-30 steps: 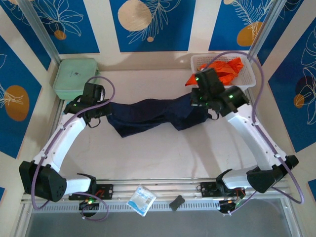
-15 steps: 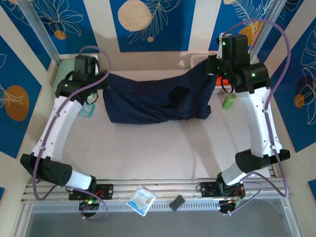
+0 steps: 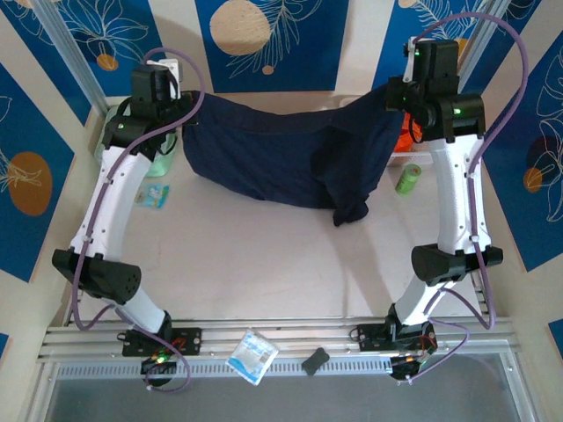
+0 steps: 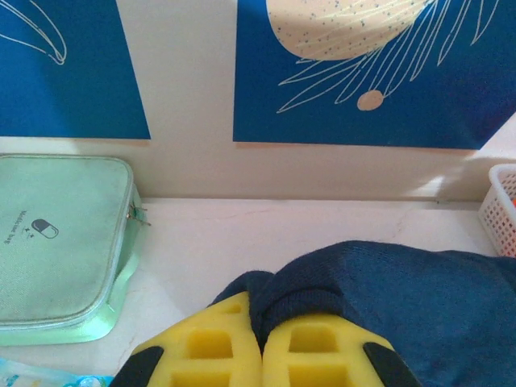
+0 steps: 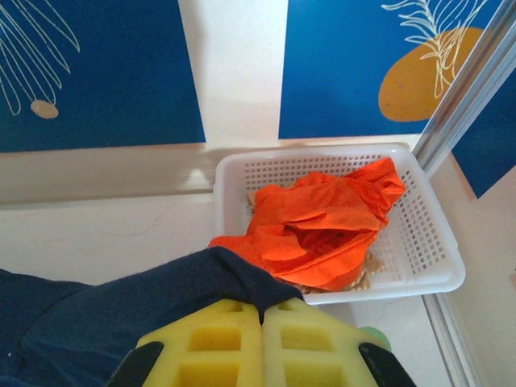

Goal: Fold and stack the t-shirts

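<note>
left jaws and right jaws are each clamped on an end of the navy t-shirt (image 3: 281, 158), stretched in the air between them over the counter (image 3: 264, 264). looks like the spreading step; next, lay it down flat. orange t-shirt (image 5: 322, 222) sits in the basket (image 5: 427, 234).

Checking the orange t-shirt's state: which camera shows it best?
Right wrist: the orange t-shirt lies crumpled in the white basket. Top external: an orange sliver behind the right arm. Left wrist catches just the basket's edge.

Left arm (image 3: 114, 189) and right arm (image 3: 453, 189) stand raised, wide apart; left fingers (image 4: 210, 355) and right fingers (image 5: 218, 347) clamped.
</note>
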Robot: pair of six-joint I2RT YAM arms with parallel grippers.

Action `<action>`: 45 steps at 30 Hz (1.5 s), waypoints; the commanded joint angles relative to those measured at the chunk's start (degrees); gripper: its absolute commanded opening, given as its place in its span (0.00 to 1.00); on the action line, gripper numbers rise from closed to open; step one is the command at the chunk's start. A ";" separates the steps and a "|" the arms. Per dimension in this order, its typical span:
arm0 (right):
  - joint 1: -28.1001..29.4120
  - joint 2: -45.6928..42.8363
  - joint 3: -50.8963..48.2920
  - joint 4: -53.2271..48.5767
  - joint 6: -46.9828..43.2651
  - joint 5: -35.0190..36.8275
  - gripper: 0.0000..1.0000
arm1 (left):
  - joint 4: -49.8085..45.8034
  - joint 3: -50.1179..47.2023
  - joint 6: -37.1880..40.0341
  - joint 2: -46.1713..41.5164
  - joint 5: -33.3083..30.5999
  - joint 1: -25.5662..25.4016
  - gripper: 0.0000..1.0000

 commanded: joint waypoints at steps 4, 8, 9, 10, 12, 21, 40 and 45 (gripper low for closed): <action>-0.08 -2.74 0.54 0.87 -0.77 -1.44 0.00 | 1.59 -0.20 1.55 -2.06 1.04 0.82 0.00; -0.10 -4.66 -1.34 2.95 -1.27 -3.05 0.00 | -1.66 -4.64 -0.85 -6.44 4.15 0.81 0.00; -0.13 -4.42 -1.65 3.42 -1.46 -3.46 0.00 | -2.73 -6.56 -1.81 -7.85 4.97 0.80 0.00; -0.16 -3.97 -1.66 3.56 -1.57 -3.67 0.00 | -3.62 -8.60 -2.73 -9.07 5.60 0.81 0.00; -0.01 -2.34 -0.94 2.86 -1.41 -3.56 0.00 | -4.64 -14.55 -5.31 -13.45 7.99 0.67 0.00; 2.34 -12.05 -13.42 4.43 1.80 -2.90 0.00 | -12.24 -27.36 -8.06 -31.27 17.89 -0.07 0.00; 18.47 -28.74 -17.39 -1.09 -1.85 9.64 0.00 | -26.26 -21.35 -8.26 -34.70 14.77 -0.07 0.00; 19.60 -21.95 -7.30 -3.78 -4.36 14.23 0.00 | -28.67 -13.53 -7.24 -32.00 11.80 -0.06 0.00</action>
